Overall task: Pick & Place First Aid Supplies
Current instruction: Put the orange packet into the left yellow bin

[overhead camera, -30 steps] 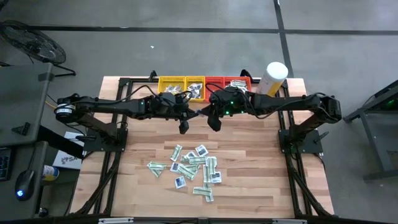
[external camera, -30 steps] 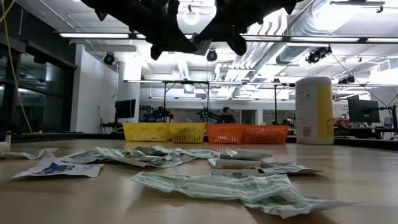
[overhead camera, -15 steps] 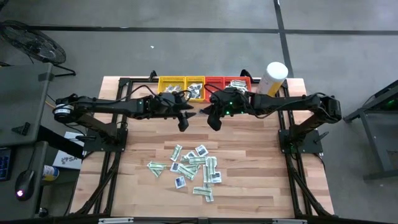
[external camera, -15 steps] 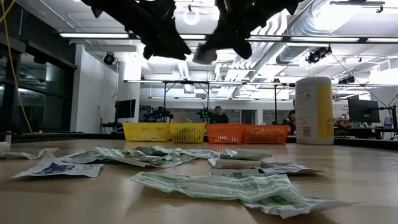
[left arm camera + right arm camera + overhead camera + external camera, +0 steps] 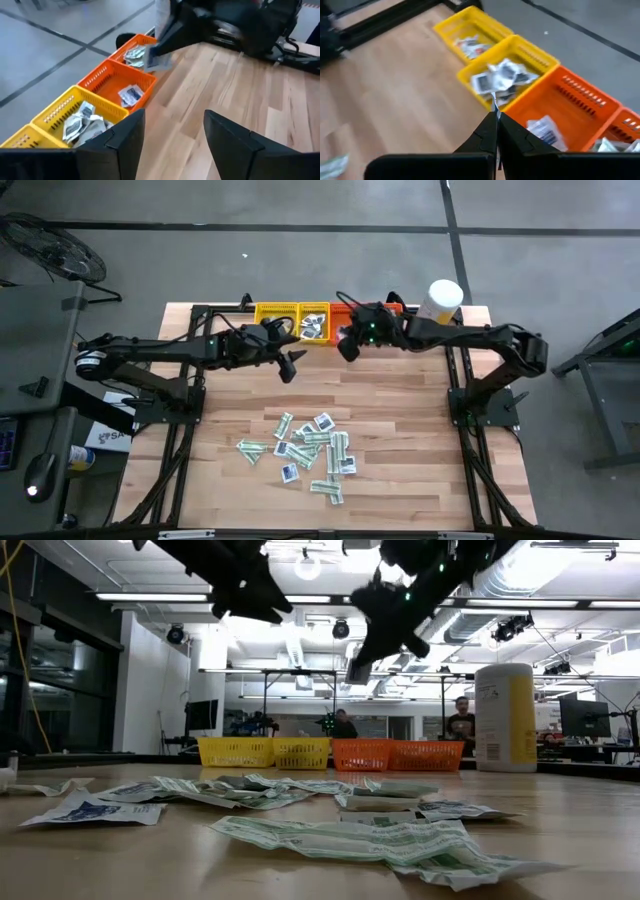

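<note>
Two arms parted since a second ago: high view, right gripper (image 5: 347, 350) carried to row of yellow and red plastic trays (image 5: 283, 311), left gripper (image 5: 291, 367) withdrawn beside it | left wrist: fingers spread, empty | right wrist: fingers pinch thin paper packet (image 5: 494, 103) above trays; handover apparently done, drop remains | low: loose packets (image 5: 340, 832) before trays; canister (image 5: 505, 717) print illegible

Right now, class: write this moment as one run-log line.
left gripper: open, empty, above table | right gripper: shut on packet, near red tray | pile of packets: loose on table
</note>
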You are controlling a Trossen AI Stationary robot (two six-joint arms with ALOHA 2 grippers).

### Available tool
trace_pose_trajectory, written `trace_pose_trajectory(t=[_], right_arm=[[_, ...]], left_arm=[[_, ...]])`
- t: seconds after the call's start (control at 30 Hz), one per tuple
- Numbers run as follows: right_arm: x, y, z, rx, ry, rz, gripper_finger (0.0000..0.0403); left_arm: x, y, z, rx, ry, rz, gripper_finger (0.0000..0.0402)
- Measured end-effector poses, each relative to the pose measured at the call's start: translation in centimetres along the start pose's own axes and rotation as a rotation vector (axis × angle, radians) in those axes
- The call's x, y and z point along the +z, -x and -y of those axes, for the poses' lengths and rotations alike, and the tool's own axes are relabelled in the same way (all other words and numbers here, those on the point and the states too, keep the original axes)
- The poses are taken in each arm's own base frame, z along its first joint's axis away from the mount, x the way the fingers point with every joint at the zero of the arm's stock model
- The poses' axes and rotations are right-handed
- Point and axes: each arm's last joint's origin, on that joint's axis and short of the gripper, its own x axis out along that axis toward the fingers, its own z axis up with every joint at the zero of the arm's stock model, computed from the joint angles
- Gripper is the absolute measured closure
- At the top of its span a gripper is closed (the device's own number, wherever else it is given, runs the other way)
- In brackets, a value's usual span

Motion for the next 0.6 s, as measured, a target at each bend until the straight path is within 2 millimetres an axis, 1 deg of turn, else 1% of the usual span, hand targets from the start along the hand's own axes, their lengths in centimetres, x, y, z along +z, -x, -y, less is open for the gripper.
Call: trace_pose_trajectory(t=[0.23,0.33,0.6], right_arm=[[-1.5,-2.9,3.6,-0.061,-0.049,0.030,0.0403],[-2.3,-4.3,4.9,-0.083,-0.098,0.034,0.0403],[-3.1,-7.5,6.9,-0.102,-0.248,0.074,0.0403]], left_arm=[[0.0,0.0,0.0,0.001,0.007,0.004,0.0199],[0.0,0.0,0.0,0.009,0.009,-0.001,0.0199],[-0.6,0.0,-0.1,0.024,0.044,-0.054,0.0199]])
